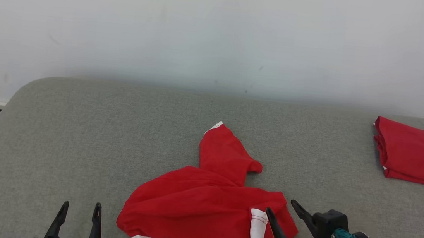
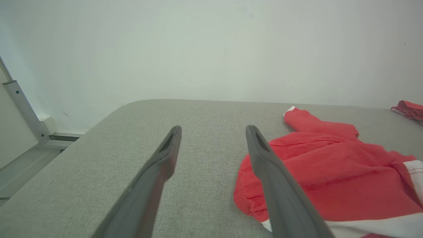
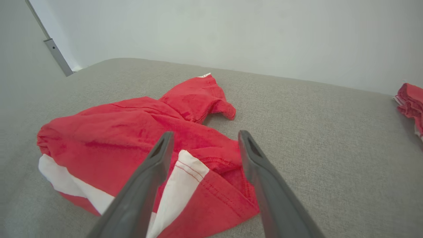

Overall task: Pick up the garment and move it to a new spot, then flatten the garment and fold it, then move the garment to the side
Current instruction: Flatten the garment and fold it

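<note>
A crumpled red garment (image 1: 207, 204) with white panels lies on a grey, fabric-covered tabletop (image 1: 78, 129). Its broad body spreads sideways, and one narrow red part with a white tip reaches from the body toward the wall (image 1: 219, 38).

The right pincer (image 1: 280, 205) is at the garment's right near corner, fingers spread wide and holding nothing. In the right wrist view this pincer (image 3: 205, 133) straddles a folded white panel and a red hem of the garment (image 3: 132, 132). The tips hover above the cloth and do not touch it.

The left pincer (image 1: 82, 204) is to the left of the garment, also spread wide and empty. In the left wrist view it (image 2: 214, 129) points over bare grey surface, with the garment's left edge showing behind its right finger and partly between the fingers.

The right arm looks the nearer of the two for a first grasp, since cloth already lies below its fingers.

Well to the right of the garment, near the tabletop's far right corner, sits a second red jersey (image 1: 414, 158), folded flat, with dark lettering. Behind the garment the pale wall is plain. Far to its left, past the rounded tabletop corner, a grey metal post (image 2: 23, 109) stands against the wall.
</note>
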You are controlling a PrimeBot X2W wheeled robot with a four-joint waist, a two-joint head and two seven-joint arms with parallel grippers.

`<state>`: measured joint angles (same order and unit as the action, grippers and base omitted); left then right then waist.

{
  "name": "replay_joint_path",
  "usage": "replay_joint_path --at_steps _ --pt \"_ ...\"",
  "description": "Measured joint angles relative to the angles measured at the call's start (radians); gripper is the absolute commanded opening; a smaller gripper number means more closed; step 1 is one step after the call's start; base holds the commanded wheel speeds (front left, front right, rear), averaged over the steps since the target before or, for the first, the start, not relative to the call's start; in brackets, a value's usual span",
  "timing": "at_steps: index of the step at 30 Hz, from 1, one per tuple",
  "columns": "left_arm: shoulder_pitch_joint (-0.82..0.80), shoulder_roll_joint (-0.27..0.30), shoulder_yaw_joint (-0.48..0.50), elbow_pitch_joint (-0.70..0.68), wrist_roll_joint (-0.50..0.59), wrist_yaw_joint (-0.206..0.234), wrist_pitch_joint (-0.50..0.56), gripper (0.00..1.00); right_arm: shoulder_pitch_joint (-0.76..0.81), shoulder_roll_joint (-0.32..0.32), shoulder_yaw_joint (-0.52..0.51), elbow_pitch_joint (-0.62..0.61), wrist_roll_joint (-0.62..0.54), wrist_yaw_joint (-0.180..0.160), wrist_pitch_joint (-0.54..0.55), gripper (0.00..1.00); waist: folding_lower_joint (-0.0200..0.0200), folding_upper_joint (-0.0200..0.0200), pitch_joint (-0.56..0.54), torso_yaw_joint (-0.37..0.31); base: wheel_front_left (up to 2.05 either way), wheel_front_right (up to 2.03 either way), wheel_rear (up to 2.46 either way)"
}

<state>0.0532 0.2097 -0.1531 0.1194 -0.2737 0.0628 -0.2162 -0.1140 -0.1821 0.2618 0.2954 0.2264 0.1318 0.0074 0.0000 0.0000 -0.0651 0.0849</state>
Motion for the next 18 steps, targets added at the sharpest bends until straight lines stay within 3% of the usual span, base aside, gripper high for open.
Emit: replay_joint_path --at_steps 13,14,15,16,17,18 --pt "0.002 -0.014 -0.034 0.024 -0.013 -0.011 0.006 1.00 -0.143 -0.075 0.167 0.237 0.072 0.000 0.081 1.00 0.0000 0.0000 0.012 0.090 0.00 0.00 0.00" --pt "0.001 -0.015 -0.035 0.027 -0.014 -0.012 0.005 1.00 -0.152 -0.076 0.172 0.256 0.075 0.000 0.082 0.96 0.0000 0.0000 0.014 0.096 0.00 0.00 0.00" --pt "-0.001 -0.016 -0.036 0.030 -0.016 -0.012 0.003 1.00 -0.160 -0.076 0.177 0.275 0.080 0.000 0.083 0.53 0.0000 0.0000 0.016 0.101 0.00 0.00 0.00" --pt "-0.003 -0.016 -0.036 0.033 -0.017 -0.015 0.001 1.00 -0.168 -0.076 0.184 0.293 0.080 0.000 0.088 0.36 0.0000 0.0001 0.018 0.105 0.00 0.00 0.00" --pt "-0.005 -0.016 -0.036 0.037 -0.018 -0.017 0.000 1.00 -0.173 -0.074 0.185 0.306 0.081 0.000 0.076 0.00 0.0000 0.0001 0.020 0.108 0.00 0.00 0.00" --pt "-0.007 -0.017 -0.035 0.040 -0.020 -0.017 -0.003 1.00 -0.179 -0.073 0.181 0.317 0.081 0.000 0.061 0.00 0.0000 0.0000 0.023 0.110 0.00 0.00 0.00"
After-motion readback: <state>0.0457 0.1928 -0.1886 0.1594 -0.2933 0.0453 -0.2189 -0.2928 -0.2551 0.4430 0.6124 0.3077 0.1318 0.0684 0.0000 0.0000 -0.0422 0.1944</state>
